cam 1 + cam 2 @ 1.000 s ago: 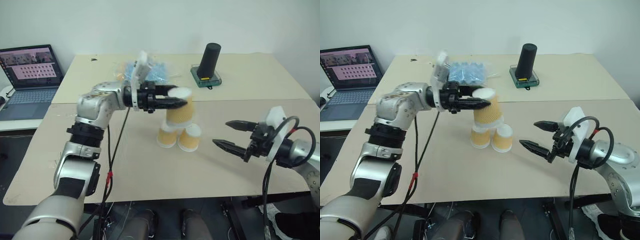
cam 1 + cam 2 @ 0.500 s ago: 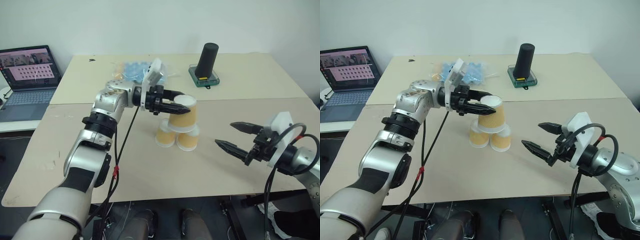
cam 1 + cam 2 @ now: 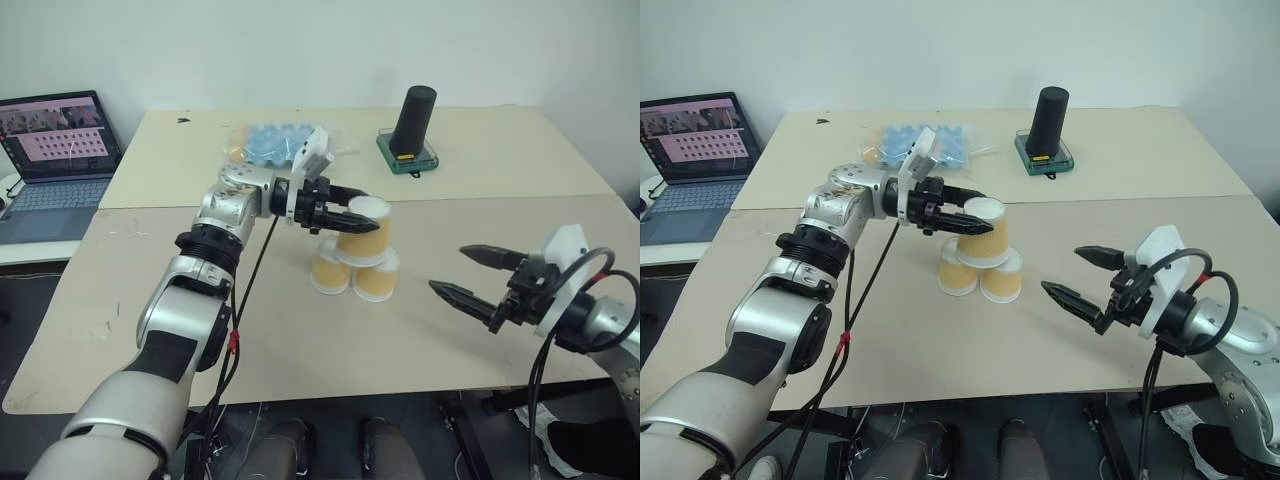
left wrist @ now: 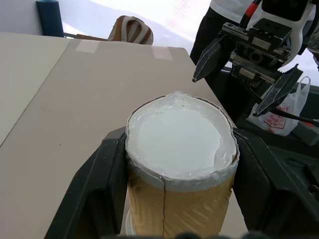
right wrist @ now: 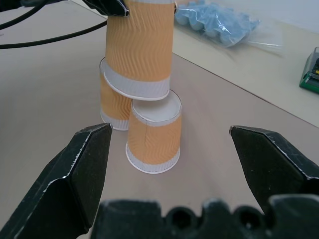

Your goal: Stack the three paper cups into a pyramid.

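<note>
Three cups are making up the job, and I am holding the top cup (image 3: 362,231) in the left gripper (image 3: 352,213), fingers pinching it from both sides just under its upturned white base. It is sitting inverted over the two base cups, the near cup (image 3: 376,276) and the far cup (image 3: 330,269), which are standing upside down side by side on the table (image 3: 300,340), touching or nearly so. From the right wrist view the top cup's rim is looking tilted, resting across the far cup's base and the edge of the near one, so I am not judging it settled yet.

These are thin paper cups: very light, easily crushed out of round, and ready to tip at a nudge. I am judging a gentle hold high on the ribbed wall as the safest, squeezing no harder than needed.

I am keeping the right gripper (image 3: 476,278) well apart to the right, its fingers spread wide and holding nothing, pointing toward the stack.
</note>
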Robot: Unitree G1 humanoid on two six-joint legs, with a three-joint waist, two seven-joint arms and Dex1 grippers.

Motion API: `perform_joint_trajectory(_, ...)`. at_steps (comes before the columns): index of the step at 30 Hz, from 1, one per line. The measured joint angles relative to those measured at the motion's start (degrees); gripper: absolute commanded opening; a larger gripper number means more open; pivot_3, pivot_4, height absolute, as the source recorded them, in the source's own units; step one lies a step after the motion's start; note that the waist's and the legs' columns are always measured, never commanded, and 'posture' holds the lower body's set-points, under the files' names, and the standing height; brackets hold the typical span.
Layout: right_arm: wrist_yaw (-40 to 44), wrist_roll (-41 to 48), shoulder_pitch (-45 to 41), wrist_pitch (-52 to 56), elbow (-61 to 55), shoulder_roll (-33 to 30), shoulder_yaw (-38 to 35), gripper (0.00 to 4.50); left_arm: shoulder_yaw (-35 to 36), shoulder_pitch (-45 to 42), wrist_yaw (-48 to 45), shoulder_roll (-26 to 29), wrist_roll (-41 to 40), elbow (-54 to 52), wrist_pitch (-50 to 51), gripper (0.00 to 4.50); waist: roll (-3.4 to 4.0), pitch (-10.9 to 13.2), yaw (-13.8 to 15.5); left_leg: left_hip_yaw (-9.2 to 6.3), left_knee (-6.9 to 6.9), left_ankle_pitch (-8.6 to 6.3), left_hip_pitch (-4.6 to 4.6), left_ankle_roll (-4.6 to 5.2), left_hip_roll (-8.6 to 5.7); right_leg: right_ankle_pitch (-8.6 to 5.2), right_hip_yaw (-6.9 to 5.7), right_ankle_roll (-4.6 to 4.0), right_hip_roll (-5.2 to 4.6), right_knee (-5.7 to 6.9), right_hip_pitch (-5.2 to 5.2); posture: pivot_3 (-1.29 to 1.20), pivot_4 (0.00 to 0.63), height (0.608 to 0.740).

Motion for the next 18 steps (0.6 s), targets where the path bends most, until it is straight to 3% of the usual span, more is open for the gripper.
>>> perform_joint_trajectory(4, -0.37, 0.35, 0.13, 0.01, 0.00, 0.00, -0.06, 4.43, 0.13, -0.10, 0.01, -0.05, 0.33, 0.03, 0.01, 4.40, 0.00, 0.00, -0.01, 0.00, 0.01, 0.00, 0.00, 0.00, 0.00, 0.01, 0.00, 0.01, 0.02, 0.00, -0.01, 0.00, 0.150, 0.740)
perform_joint_trajectory(18, -0.67, 0.36, 0.17, 0.00, 0.04, 0.00, -0.05, 4.43, 1.84, -0.24, -0.32, 0.07, 0.16, -0.07, 2.50, 4.40, 0.00, 0.00, -0.02, 0.00, 0.02, 0.00, 0.00, 0.00, -0.01, 0.01, 0.00, 0.02, 0.11, 0.01, -0.01, 0.00, 0.150, 0.740)
